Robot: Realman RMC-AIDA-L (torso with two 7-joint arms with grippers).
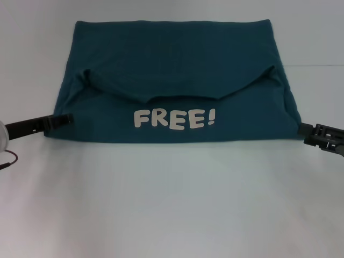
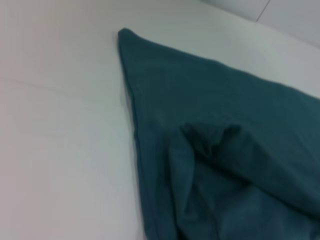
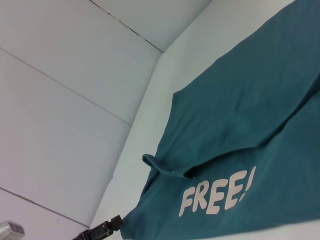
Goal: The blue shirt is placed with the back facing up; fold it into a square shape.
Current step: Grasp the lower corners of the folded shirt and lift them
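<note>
With the blue shirt lying half-folded on the worktop, the left gripper and right gripper sit at its near corners — jaw state cannot be told — so any lift should stay level and symmetrical.

Dark teal-blue cotton short-sleeved T-shirt lies flat across upper centre of frame, folded over crosswise. The near flap shows white "FREE!" lettering, lower centre; sleeves tucked under fold.

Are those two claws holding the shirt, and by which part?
It cannot be told: the left claw and right claw sit at the blue shirt's near corners.
</note>
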